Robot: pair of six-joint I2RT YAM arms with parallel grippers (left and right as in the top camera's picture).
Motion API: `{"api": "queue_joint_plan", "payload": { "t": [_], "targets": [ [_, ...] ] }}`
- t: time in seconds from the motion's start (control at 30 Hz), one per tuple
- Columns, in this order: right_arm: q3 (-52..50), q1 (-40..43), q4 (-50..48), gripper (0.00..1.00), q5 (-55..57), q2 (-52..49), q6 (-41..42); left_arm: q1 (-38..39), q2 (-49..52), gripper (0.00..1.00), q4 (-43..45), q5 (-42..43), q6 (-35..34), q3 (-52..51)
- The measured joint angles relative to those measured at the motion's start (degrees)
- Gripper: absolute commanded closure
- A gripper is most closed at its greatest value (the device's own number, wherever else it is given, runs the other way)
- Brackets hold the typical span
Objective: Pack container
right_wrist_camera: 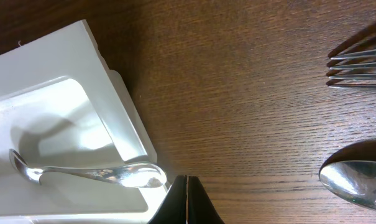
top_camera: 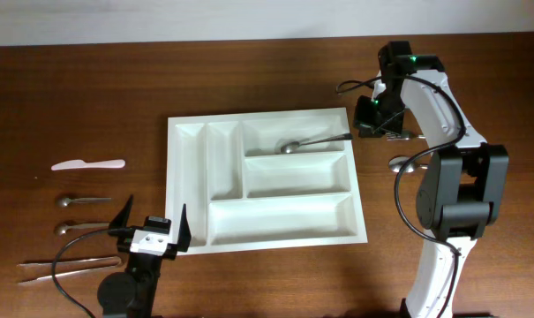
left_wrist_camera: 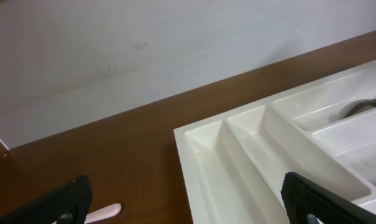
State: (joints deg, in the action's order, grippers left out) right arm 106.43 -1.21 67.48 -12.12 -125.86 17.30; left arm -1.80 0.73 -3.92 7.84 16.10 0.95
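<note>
R arm (top_camera: pixel 439 97) white w/ black joints, green LED (top_camera: pixel 413 60), black cables (top_camera: pixel 406 181), L tool (top_camera: pixel 157 208) black fingers (top_camera: pixel 123 219)

No readable text, labels or numbers anywhere in view.

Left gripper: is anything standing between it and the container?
Nothing visible does. The left gripper is open and sits right at the container's left rim, near its front corner, with one finger overlapping the rim in the overhead view. The nearest spoon lies on the gripper's other side, away from the container.
</note>
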Motion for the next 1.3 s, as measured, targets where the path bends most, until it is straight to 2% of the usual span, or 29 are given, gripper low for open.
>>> {"api": "queue_joint_plan", "payload": {
  "t": [1.3],
  "targets": [
    [-0.15,0.00,-0.68,0.96,-3.02,-2.47,-2.73,0.00,0.00,0.01,0.00,0.00,0.00,0.00]
  ]
}}
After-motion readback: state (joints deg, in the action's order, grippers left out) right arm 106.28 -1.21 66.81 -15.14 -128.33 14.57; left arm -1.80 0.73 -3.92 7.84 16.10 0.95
